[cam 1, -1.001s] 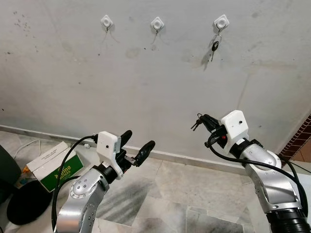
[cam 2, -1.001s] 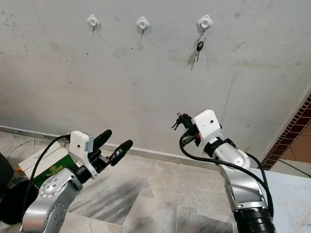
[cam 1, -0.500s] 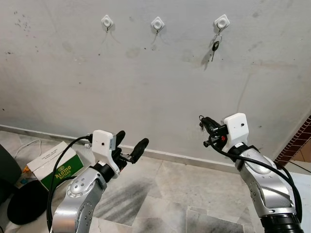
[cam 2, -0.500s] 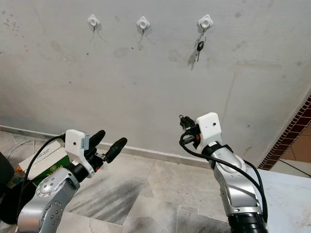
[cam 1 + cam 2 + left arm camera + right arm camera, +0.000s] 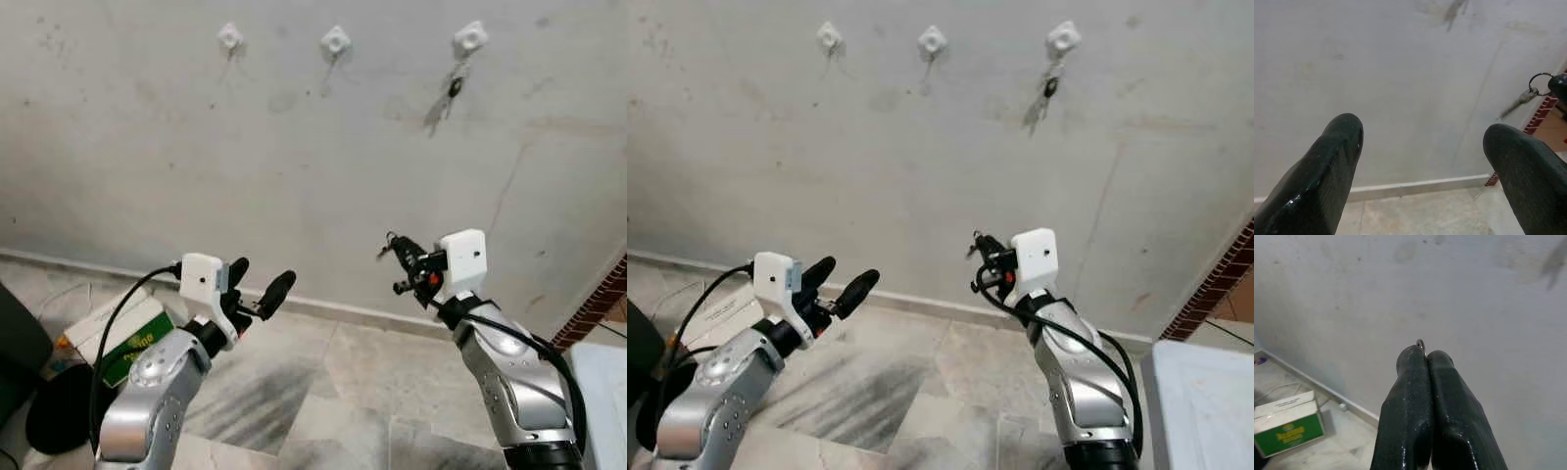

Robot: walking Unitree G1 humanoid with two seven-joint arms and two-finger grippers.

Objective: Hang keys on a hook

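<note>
Nearest, the left tool (image 5: pixel 257 287) hangs low with its two fingers spread wide and nothing between them, above the tiled floor (image 5: pixel 323 392) and well below the row of hooks. The right tool (image 5: pixel 395 251) is raised beside it with its fingers pressed together, pinching what looks like a key ring (image 5: pixel 1539 81) with a key dangling, though it is small and blurred. Farthest, on the wall (image 5: pixel 294 176), three white hooks sit in a row: the right hook (image 5: pixel 470 37) carries hung keys (image 5: pixel 454 86), while the middle hook (image 5: pixel 335 40) and left hook (image 5: pixel 230 37) are bare.
</note>
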